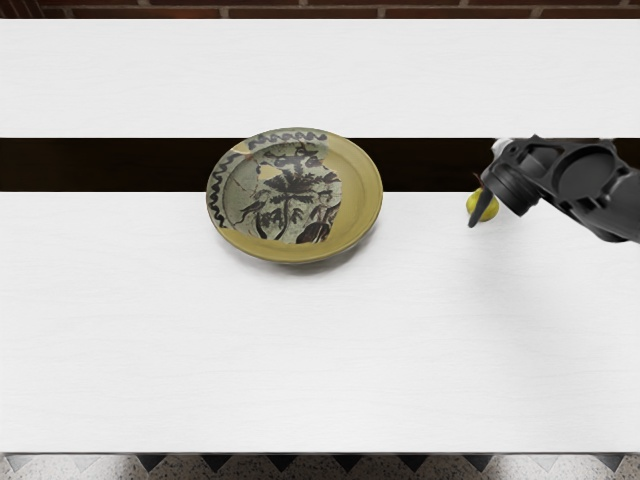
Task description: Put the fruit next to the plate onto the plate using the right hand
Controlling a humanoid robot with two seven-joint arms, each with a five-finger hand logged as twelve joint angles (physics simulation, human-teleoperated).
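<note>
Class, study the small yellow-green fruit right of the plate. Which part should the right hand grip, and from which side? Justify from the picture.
Probably grip the fruit across its rounded middle, coming from above and the right. It is small and round with no handle, lies on the table right of the plate, and the right hand partly covers it from that side.

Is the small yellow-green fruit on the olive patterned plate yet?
Off. The fruit shows well right of the plate, partly behind the right robot hand; the plate holds nothing.
</note>
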